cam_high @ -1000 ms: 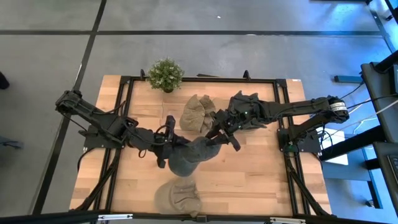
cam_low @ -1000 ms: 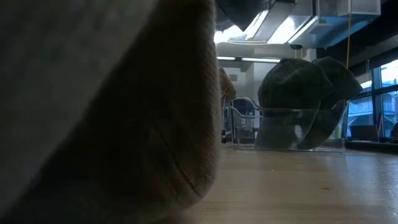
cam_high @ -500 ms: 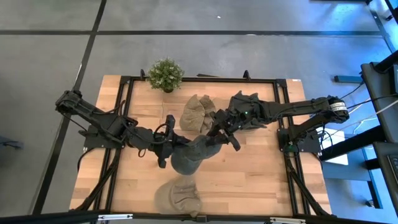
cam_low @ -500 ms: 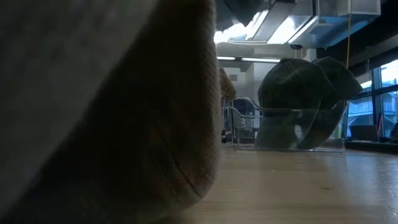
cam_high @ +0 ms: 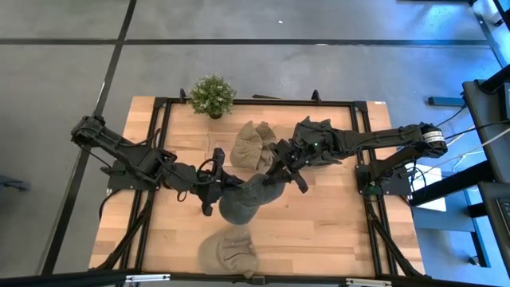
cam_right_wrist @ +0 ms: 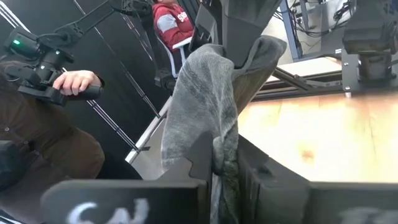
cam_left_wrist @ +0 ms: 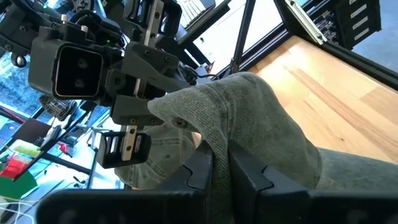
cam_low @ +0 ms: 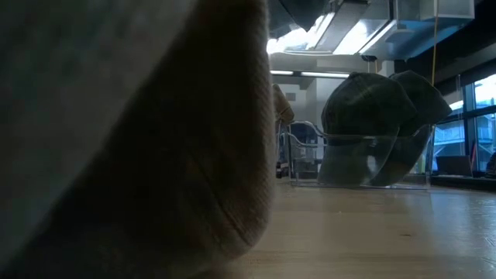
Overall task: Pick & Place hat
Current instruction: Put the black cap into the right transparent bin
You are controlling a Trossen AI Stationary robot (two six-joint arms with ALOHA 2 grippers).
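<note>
A dark grey cloth hat (cam_high: pixel 243 201) hangs between my two grippers above the middle of the table. My left gripper (cam_high: pixel 219 189) is shut on its left side and my right gripper (cam_high: pixel 275 177) on its right side. The left wrist view shows the hat (cam_left_wrist: pixel 249 124) stretched from my left gripper (cam_left_wrist: pixel 221 171) to the right one. In the right wrist view the hat (cam_right_wrist: pixel 202 93) runs from my right gripper (cam_right_wrist: pixel 224 165) up to the left one. The low view catches only its underside (cam_low: pixel 298 9). My left gripper pinches the hat's cloth edge (cam_left_wrist: pixel 219 146) between its two fingers, coming nearly level from the table's left. The hat is lifted clear of the table and hangs below and beyond the fingers. My right gripper pinches the opposite edge of the hat (cam_right_wrist: pixel 225 140) between its two fingers, coming nearly level from the table's right. The cloth is bunched in several folds there and rises from the fingers toward the other gripper.
A tan hat (cam_high: pixel 253 145) lies toward the far edge and another (cam_high: pixel 229 251) at the near edge, filling the low view's left (cam_low: pixel 132 155). Dark caps (cam_low: pixel 376 136) stand in a clear holder at the far right. A potted plant (cam_high: pixel 212 96) stands at the far edge. A person's hand (cam_right_wrist: pixel 74 81) shows beyond the table.
My right gripper has shut on the hat's right edge. Both arms have stayed where they were, and the hat still hangs between them.
</note>
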